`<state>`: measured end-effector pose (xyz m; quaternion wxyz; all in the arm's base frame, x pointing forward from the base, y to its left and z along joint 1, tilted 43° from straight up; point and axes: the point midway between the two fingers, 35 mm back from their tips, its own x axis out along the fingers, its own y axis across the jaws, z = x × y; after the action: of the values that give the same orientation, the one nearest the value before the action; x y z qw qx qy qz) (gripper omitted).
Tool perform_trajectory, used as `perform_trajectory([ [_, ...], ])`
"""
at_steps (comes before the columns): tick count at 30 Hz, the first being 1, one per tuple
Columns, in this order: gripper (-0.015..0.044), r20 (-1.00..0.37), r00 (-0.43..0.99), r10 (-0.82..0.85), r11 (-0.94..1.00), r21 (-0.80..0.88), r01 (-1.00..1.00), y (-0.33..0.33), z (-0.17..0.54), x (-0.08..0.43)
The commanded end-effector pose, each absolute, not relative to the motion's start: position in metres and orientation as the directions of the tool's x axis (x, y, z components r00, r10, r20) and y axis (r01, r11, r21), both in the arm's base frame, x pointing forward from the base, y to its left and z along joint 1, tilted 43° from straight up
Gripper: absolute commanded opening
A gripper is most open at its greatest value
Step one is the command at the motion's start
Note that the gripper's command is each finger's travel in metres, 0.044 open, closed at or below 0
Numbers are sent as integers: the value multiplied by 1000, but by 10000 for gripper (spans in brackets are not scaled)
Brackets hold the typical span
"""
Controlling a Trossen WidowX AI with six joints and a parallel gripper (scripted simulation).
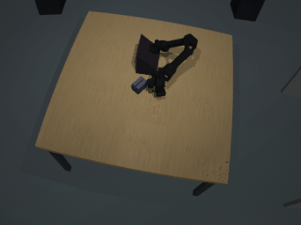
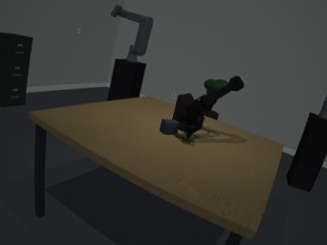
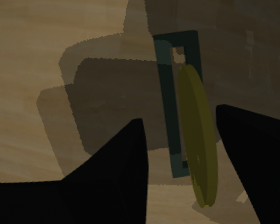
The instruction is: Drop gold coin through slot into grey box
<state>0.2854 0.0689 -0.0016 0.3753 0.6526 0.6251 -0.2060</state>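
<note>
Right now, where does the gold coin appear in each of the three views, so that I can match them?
Top: not visible; the gripper hides the spot, right of the grey box.
Exterior: only a small yellow glint under the gripper, right of the grey box.
Wrist: the coin stands on edge right of centre in its dark-green holder, between the two dark fingers.
Shared landmark: the gripper.
</note>
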Motion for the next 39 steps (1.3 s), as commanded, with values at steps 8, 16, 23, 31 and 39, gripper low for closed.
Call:
perform_trajectory([
  [8, 16, -736, 124, 666, 63, 220, 973, 73, -6, 283],
  [16, 0, -736, 124, 666, 63, 220, 973, 73, -6, 283],
  [23, 0, -738, 124, 663, 63, 220, 974, 63, 3, 283],
  [31, 0, -741, 123, 660, 64, 219, 974, 49, 16, 283],
  [39, 0, -742, 123, 659, 64, 219, 974, 35, 31, 281],
])
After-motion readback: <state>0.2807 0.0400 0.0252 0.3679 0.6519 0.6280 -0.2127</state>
